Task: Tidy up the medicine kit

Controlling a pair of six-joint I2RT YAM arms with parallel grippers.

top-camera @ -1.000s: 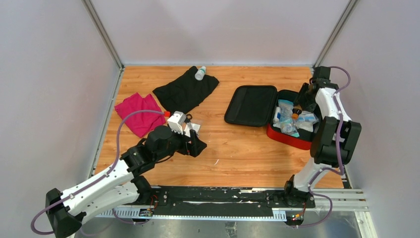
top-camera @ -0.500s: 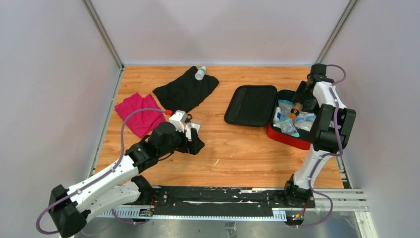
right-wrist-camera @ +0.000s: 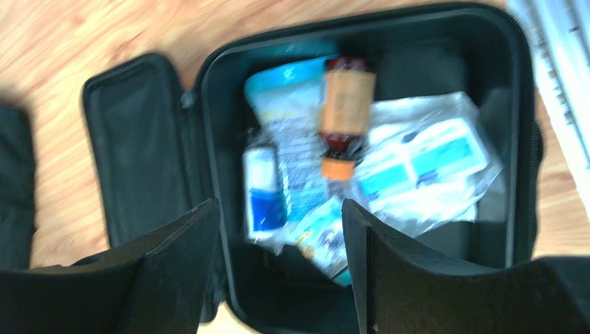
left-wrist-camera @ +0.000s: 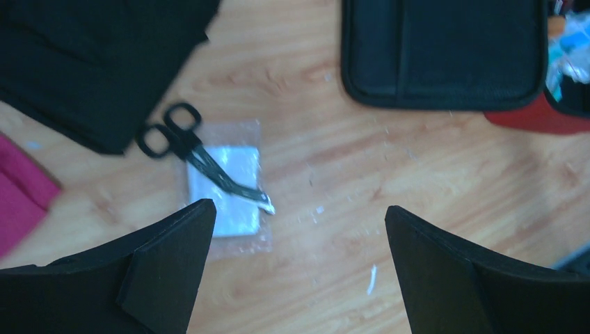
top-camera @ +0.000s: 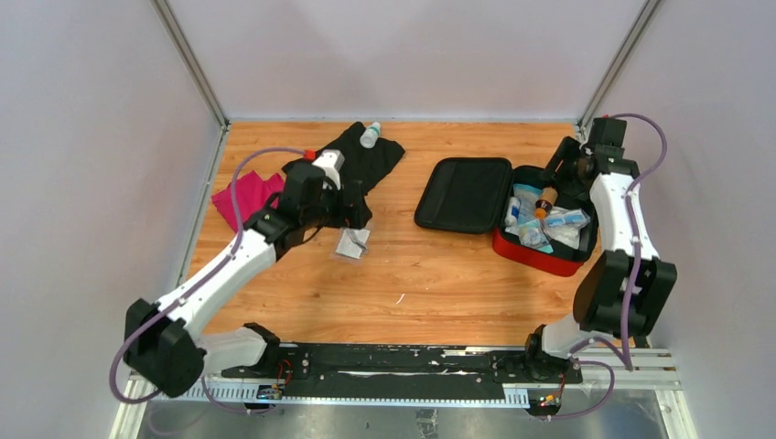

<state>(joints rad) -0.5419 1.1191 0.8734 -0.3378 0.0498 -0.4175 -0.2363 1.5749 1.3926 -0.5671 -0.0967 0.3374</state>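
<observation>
The medicine kit (top-camera: 538,257), a red case, lies open at the right with its black-lined lid (top-camera: 465,194) flat to the left. Inside lie a brown bottle (top-camera: 546,199) (right-wrist-camera: 346,104), a blue-and-white tube (right-wrist-camera: 263,195) and clear packets (right-wrist-camera: 424,160). My right gripper (top-camera: 563,169) (right-wrist-camera: 280,205) hangs open above the kit's far side, holding nothing. My left gripper (top-camera: 355,206) (left-wrist-camera: 298,209) is wide open and empty above bare wood, at the black cloth's near edge. Black scissors (left-wrist-camera: 202,161) lie on a clear packet (top-camera: 352,242) (left-wrist-camera: 226,188) just near of it.
A black cloth (top-camera: 348,165) with a white bottle (top-camera: 370,134) at its far edge lies at the back. A magenta cloth (top-camera: 242,197) is at the left. Grey walls close three sides.
My right gripper opened, left the brown bottle in the kit and drew back toward the far right. My left arm swung away from me past the packet, uncovering the scissors.
</observation>
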